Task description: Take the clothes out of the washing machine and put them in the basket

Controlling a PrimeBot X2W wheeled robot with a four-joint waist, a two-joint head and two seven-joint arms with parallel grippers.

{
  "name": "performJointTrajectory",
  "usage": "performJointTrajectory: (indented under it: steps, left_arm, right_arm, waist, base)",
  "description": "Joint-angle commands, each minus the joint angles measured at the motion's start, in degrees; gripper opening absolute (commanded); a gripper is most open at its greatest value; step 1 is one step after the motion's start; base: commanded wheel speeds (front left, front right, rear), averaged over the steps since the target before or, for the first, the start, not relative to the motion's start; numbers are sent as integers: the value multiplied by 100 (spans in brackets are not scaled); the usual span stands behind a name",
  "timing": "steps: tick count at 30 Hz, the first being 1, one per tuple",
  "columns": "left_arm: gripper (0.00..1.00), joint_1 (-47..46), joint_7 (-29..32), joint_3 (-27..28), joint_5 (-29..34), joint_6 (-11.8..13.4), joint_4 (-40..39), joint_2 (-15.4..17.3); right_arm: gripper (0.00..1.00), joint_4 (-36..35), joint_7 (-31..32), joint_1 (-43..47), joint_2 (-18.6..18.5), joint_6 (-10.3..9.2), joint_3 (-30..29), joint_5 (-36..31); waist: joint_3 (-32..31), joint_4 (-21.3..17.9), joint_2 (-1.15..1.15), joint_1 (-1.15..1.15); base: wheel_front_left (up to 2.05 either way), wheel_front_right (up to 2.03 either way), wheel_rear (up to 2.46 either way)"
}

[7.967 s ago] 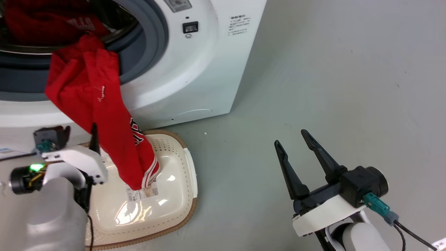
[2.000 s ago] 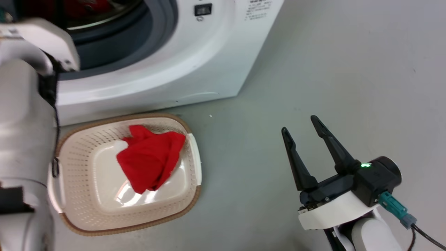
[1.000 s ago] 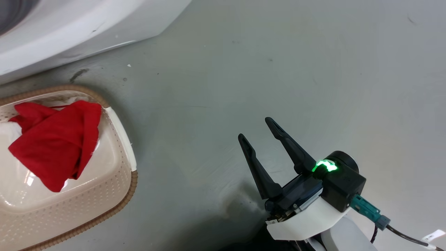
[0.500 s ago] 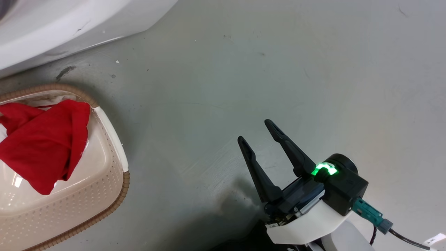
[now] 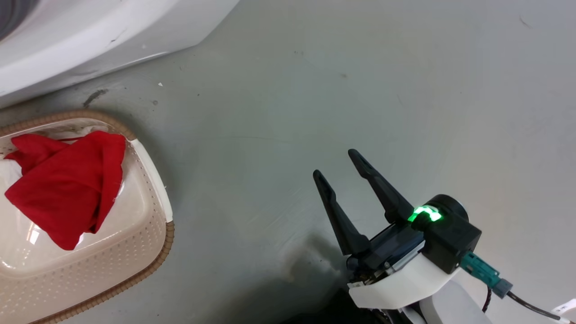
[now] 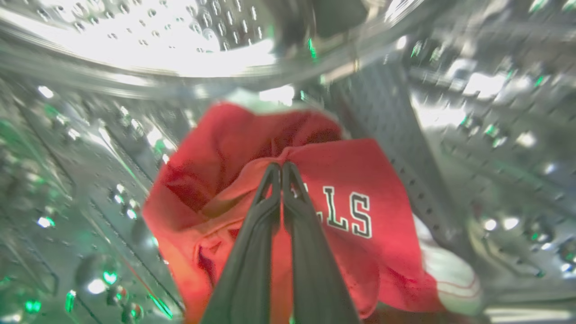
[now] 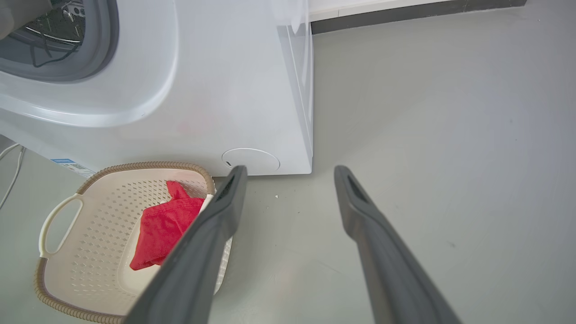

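Left gripper (image 6: pixel 282 168): its two long dark fingers are pressed together, pinching a raised fold of the bright red soft jersey with white lettering (image 6: pixel 382 252), deep inside the perforated steel drum (image 6: pixel 135 27).
Risk, grip: you hold only a thin ridge of cloth. A quick pull would likely let it slide free, and the jersey would fall back into the drum.
Risk, exit path: the loose bulk lies below the pinch. As you draw it out it may drag or catch on the round grey rubber gasket (image 7: pixel 110 40).
Risk, drop point: the cream perforated plastic basket with a brown rim (image 5: pixel 167 234) (image 7: pixel 90 211) sits on the grey floor (image 5: pixel 405 90), just in front of the large white washing machine (image 5: pixel 90 31) (image 7: pixel 225 90). Release early and the jersey will likely land on the floor.
Risk, right gripper (image 5: pixel 335 163) (image 7: pixel 291 168): its fingers are spread wide and hold nothing. It hangs over bare floor, well apart from the basket, and a careless swing towards the basket could shift your target.
Basket, contents: one crumpled red garment (image 5: pixel 63 193) (image 7: pixel 164 225) lies towards the machine end, and the bottom around it is bare.
Drum, contents: the red jersey, with pale trim at its lower right. You cannot tell whether anything lies beneath it.
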Motion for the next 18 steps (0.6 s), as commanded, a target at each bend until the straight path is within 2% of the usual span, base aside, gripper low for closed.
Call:
performJointTrajectory:
  steps: [1, 8, 14, 18]
  left_arm:
    - [0, 118, -162, 49, -65, 75, -109, -18]
    - [0, 722, -1563, 314, -440, 323, -414, -198]
    - [0, 1300, -2659, 554, -841, 397, -85, -465]
    - [0, 1740, -3276, 657, -1062, 338, 297, -679]
  right_arm:
    - [100, 5, -11, -89, 13, -4, -37, -35]
    - [100, 65, -11, -107, 13, -4, -211, -105]
    - [100, 232, -11, -17, 11, -4, -340, -172]
    - [100, 400, -5, 100, 10, -4, -432, -208]
  waist:
    - [-42, 34, 0, 0]
    - [-383, 140, 0, 0]
    - [-920, 205, 0, 0]
    - [-1388, 268, 0, 0]
  base:
    - [0, 0, 0]
    - [0, 0, 0]
    - [0, 0, 0]
    - [0, 0, 0]
